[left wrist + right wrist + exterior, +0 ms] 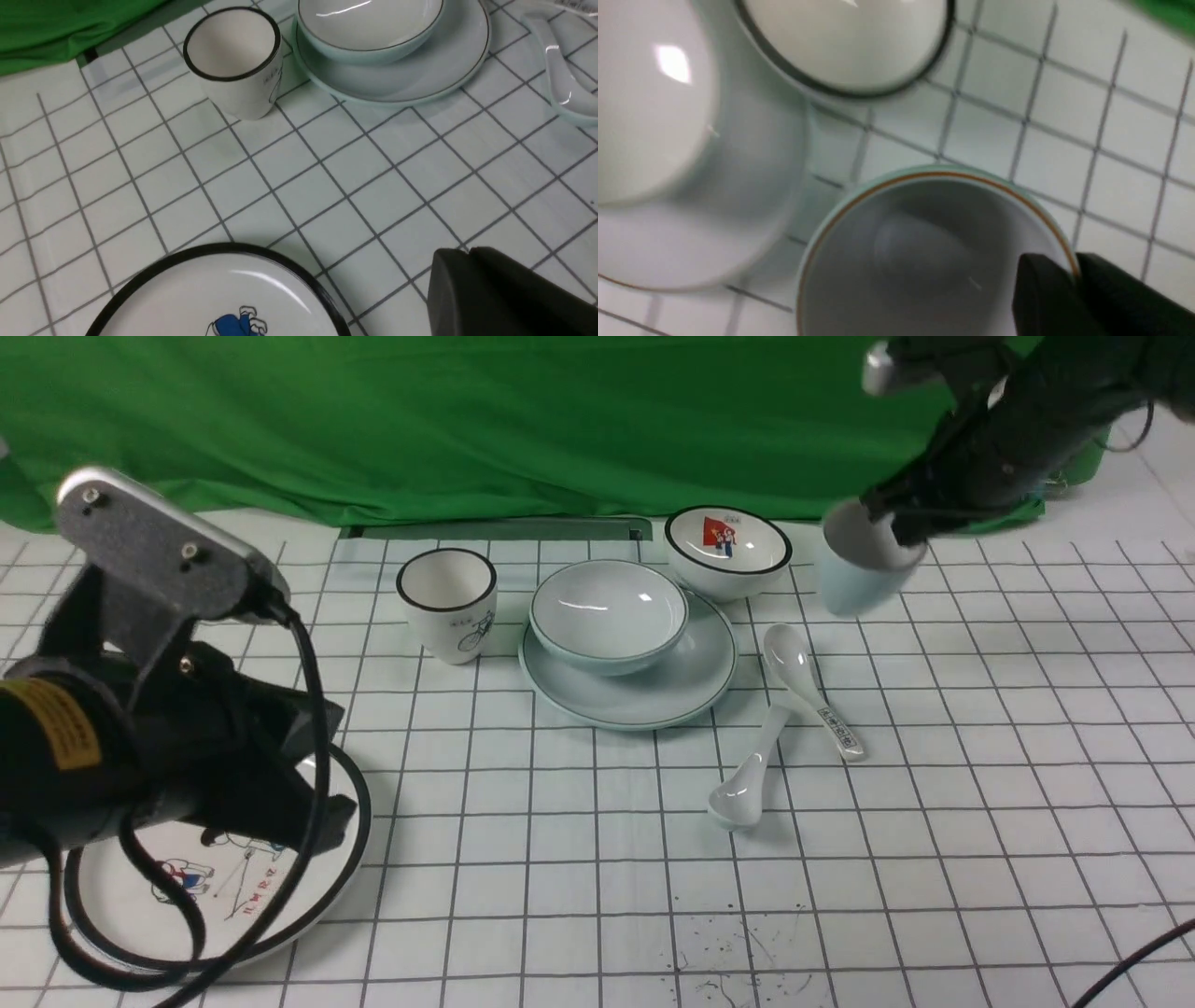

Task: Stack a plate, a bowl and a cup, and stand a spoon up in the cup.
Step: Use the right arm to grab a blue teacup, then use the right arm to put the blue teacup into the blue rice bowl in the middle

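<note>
Nearest your camera, your left end effector (341,756) is clenched on nothing, hanging over the black-rimmed plate (219,933) by the near left corner of the surface (597,896). Your right end effector (887,518) grasps the pale blue cup (864,583) by its rim, one finger inside the wall and one outside, holding it tilted above the far right part of the surface. You have the pale bowl (607,616) resting on the pale plate (644,705), toward the far edge and off-centre on it. Just beyond sits the red-picture bowl (728,546), while the bicycle cup (453,607) stands upright near the plate, on its left. To the plate's right, you see the plain spoon (747,784) lying with its handle touching the printed-handle spoon (812,691).
</note>
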{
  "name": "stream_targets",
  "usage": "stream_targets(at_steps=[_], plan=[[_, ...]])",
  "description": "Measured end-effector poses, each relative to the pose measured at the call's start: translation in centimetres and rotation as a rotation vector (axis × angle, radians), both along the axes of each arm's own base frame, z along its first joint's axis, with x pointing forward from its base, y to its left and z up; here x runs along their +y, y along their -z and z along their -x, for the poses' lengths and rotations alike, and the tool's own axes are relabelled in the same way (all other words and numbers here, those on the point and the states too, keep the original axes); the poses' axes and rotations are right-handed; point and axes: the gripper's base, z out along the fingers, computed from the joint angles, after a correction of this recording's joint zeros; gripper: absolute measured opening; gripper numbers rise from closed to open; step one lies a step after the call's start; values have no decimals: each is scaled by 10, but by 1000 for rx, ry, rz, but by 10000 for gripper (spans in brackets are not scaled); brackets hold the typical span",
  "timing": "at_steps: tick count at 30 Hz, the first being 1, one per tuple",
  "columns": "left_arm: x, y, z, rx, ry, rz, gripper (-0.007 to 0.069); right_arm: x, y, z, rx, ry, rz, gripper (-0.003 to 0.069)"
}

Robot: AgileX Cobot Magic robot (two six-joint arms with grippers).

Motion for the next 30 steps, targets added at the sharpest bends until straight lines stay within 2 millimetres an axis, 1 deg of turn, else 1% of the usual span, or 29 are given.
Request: stream_targets(at_steps=[1, 2, 3, 4, 5, 6, 7, 8, 9, 11, 14, 16, 18, 23, 25, 28, 30], plan=[[-1, 0, 0, -5, -3, 14, -36, 12, -11, 2, -33, -26, -28, 80], [-1, 0, 0, -5, -3, 14, -36, 14, -13, 2, -41, -32, -29, 80], [-1, -1, -1, -14, -8, 41, -36, 39, -24, 5, -93, -80, -67, 80], [-2, -1, -1, -15, -9, 48, -36, 53, -25, 6, -113, -105, -80, 80], [-2, -1, -1, -15, -9, 49, -36, 55, -25, 6, -116, -110, -82, 80], [-2, -1, -1, -9, -12, 61, -36, 76, -19, 4, -131, -141, -99, 80], [-2, -1, -1, -8, -13, 64, -36, 83, -14, 3, -130, -150, -105, 80], [-2, -1, -1, -3, -15, 69, -36, 95, -3, -1, -121, -160, -112, 80], [-3, -1, 0, 6, -16, 76, -36, 103, 9, -5, -106, -164, -112, 80], [-3, 0, 0, 19, -17, 79, -36, 111, 31, -11, -68, -161, -107, 80], [-3, 0, 1, 25, -18, 80, -36, 115, 68, -21, 0, -149, -86, 80], [-3, 0, 1, 25, -18, 81, -36, 116, 84, -24, 31, -137, -77, 80], [-3, 0, 1, 26, -18, 83, -36, 117, 89, -25, 41, -133, -75, 80], [-3, 0, 1, 27, -19, 85, -36, 117, 87, -27, 34, -118, -92, 80], [-3, 0, 1, 29, -20, 91, -36, 117, 87, -27, 36, -110, -97, 92], [-3, 0, 1, 32, -22, 98, -36, 118, 87, -27, 42, -99, -105, 142], [-3, 0, 1, 33, -22, 100, -36, 118, 85, -27, 37, -95, -112, 225]])
